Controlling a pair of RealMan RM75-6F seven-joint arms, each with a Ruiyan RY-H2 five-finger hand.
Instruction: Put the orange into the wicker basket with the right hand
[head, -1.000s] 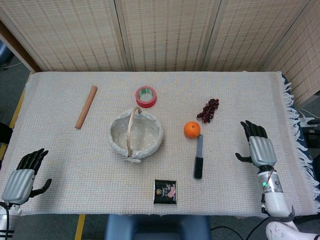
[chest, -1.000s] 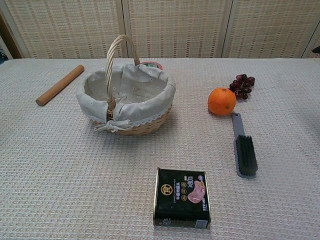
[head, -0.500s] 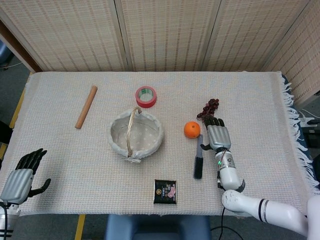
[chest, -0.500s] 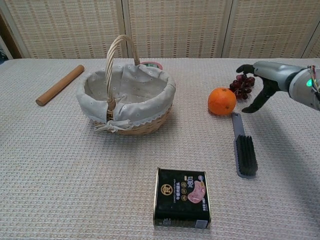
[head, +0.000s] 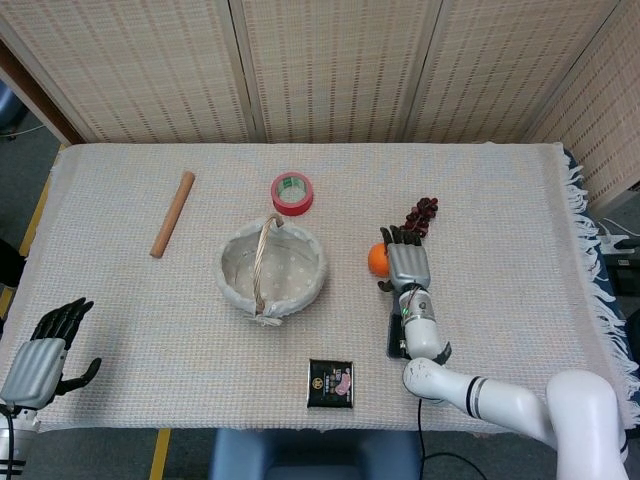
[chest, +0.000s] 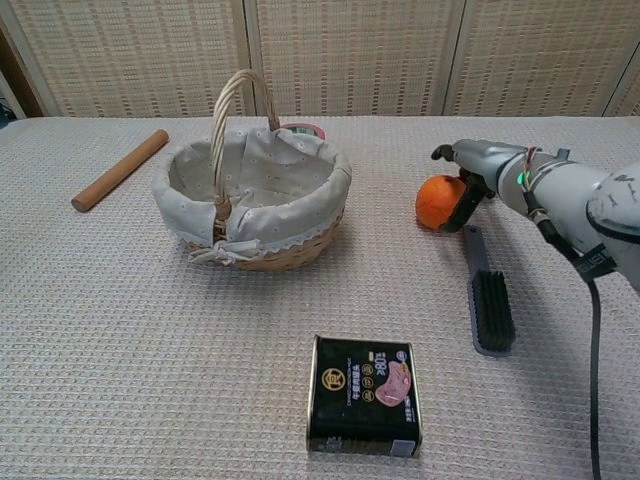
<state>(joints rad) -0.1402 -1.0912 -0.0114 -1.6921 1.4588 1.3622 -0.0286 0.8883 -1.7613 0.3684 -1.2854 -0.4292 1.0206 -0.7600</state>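
Orange (chest: 436, 200) lies just left of the right hand (head: 406, 263), whose fingers are spread, gripping nothing (left hand (head: 40, 362) is well apart, open).

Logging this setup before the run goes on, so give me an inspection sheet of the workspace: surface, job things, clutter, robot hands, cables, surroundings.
Surface: table under a pale woven cloth, fringed on the right edge.
Job's things: orange on the cloth, right of the wicker basket; the basket is lined and holds nothing.
Clutter: wooden rod, red tape roll, grapes, brush, black tin.
Robot hands: right robot hand over the orange, full grasp cannot be told; left robot hand open at the near left corner.
Cables: thin cable along the right arm.
Surroundings: woven screen panels behind.
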